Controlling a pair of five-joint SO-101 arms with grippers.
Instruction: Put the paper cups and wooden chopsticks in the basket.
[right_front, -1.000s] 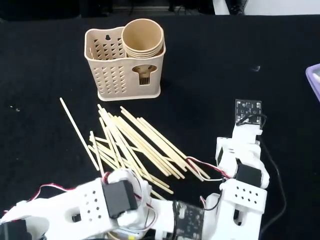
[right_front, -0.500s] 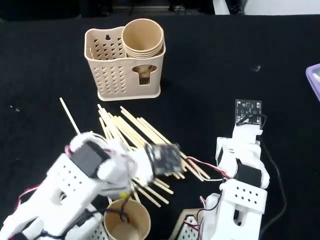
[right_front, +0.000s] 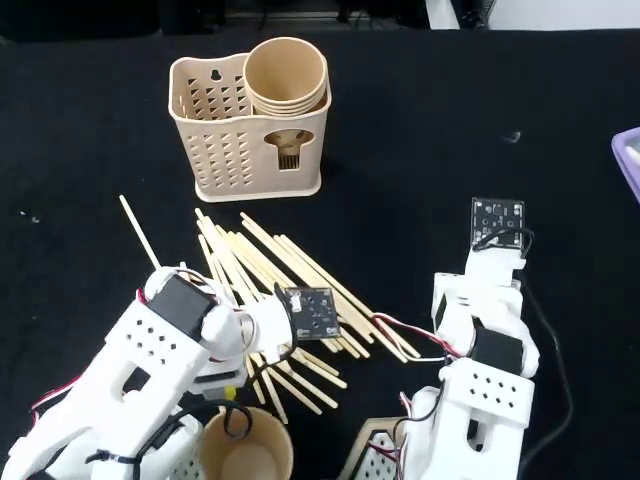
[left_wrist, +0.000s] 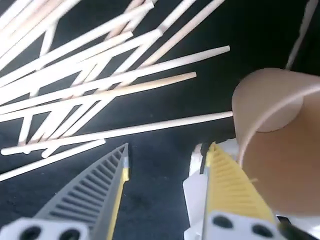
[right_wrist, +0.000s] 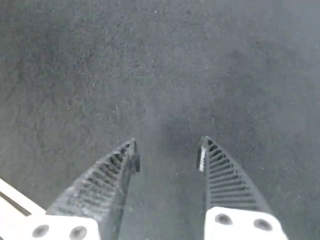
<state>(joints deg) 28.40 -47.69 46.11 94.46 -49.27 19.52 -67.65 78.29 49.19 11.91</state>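
The left gripper (left_wrist: 166, 149) is seen spread open with nothing held between its fingers, low over the black table (right_front: 80, 150). A loose paper cup (left_wrist: 277, 145) is found just beside the outer side of one finger, and the wooden chopsticks (left_wrist: 100, 85) are scattered just ahead of the fingertips. Farther ahead and well apart from that gripper, the basket (right_front: 215, 140) is stood upright with a stack of paper cups (right_front: 285, 75) nested in one compartment. The right gripper (right_wrist: 167, 150) is likewise held released, with bare table seen between its fingers and the chopsticks lying off to its side.
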